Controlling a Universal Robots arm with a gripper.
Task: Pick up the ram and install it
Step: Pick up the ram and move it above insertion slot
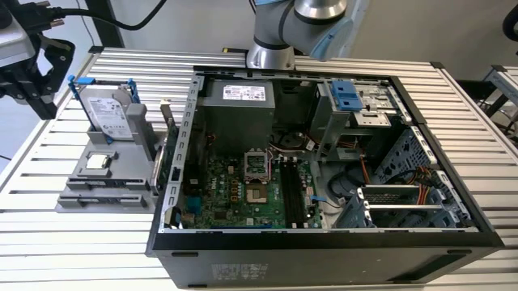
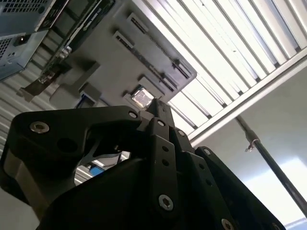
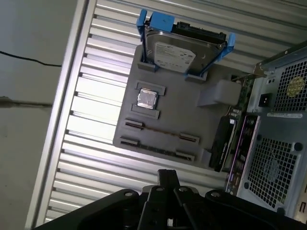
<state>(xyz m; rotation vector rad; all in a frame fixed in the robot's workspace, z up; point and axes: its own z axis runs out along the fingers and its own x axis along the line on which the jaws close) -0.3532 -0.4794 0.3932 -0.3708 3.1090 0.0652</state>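
Note:
The ram [image 3: 158,150] stands on edge as a thin greenish strip in the slotted end of a grey holder [image 3: 177,115]; a second thin strip [image 3: 160,130] stands in the slot pair beside it. In the exterior view this holder [image 1: 81,200] lies on the table at the exterior view's left of the open computer case [image 1: 324,242]. My black gripper [image 1: 33,97] hangs over the table's far corner at that same side, beyond the holder and apart from it. Its body rises at the edge of both wrist views [image 3: 168,178] [image 2: 158,124]. The long black memory slots [image 1: 293,194] on the green motherboard look bare.
A silver hard drive [image 3: 184,52] in blue brackets stands upright on the holder, with a small square silver processor chip [image 3: 147,99] beside it. The case walls, drive cage [image 1: 360,100] and cables [image 1: 389,179] crowd the motherboard. Slatted metal table [image 1: 477,127] runs all around.

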